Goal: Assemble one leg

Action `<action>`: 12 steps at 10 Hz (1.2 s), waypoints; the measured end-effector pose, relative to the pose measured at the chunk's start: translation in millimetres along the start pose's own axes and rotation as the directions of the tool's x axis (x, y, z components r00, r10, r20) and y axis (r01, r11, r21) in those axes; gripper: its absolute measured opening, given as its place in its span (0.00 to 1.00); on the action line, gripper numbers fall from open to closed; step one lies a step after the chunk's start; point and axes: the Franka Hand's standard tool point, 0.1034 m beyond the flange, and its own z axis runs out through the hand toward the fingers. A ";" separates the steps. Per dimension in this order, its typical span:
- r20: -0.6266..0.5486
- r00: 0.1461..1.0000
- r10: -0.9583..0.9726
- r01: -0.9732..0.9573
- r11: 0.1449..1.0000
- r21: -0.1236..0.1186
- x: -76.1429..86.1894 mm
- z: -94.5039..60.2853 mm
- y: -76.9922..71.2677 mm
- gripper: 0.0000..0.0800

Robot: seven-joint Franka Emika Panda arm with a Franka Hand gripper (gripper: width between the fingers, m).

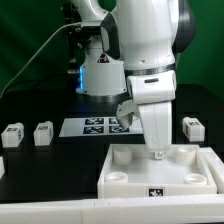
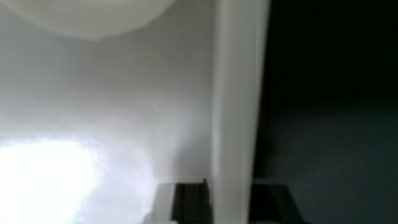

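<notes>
**A:** Where does the arm stand?

**B:** The pincer (image 1: pixel 157 150) reaches straight down to the large white square tray-like piece (image 1: pixel 120 182) with round corner sockets. Its tips straddle the tray's far wall, one inside and one outside.

**A:** Is the pincer pinching anything?

**B:** That cannot be told. From outside the tips look narrow. The wrist view gives only a blurred white surface and a pale upright strip (image 2: pixel 237 100) against dark.

**A:** And the legs?

**B:** One small white block-shaped plastic leg (image 1: pixel 43 133) with a black-and-white tag lies well away from the pincer, toward the exterior view's left. A second leg (image 1: pixel 10 135) lies just beyond it. A third leg (image 1: pixel 192 127) sits nearer the pincer, toward the exterior view's right. All three rest on the black table (image 1: pixel 50 185), apart from the tray. The marker board (image 1: pixel 92 126) lies behind the pincer.

**A:** How far along, then?

**B:** Probably early. No leg is seen standing in a socket, and the sockets in view look empty. If a leg is between the fingers, seating it is the step in hand. Otherwise fetching one is still to come.
</notes>
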 end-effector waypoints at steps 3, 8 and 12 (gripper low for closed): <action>0.000 1.000 0.001 -0.001 1.000 0.001 -0.4 0.8 -0.3 0.58; 0.000 1.000 0.001 -0.001 1.000 0.002 -0.5 1.2 -0.5 0.81; 0.000 1.000 0.002 -0.002 1.000 0.003 -0.6 1.3 -0.6 0.81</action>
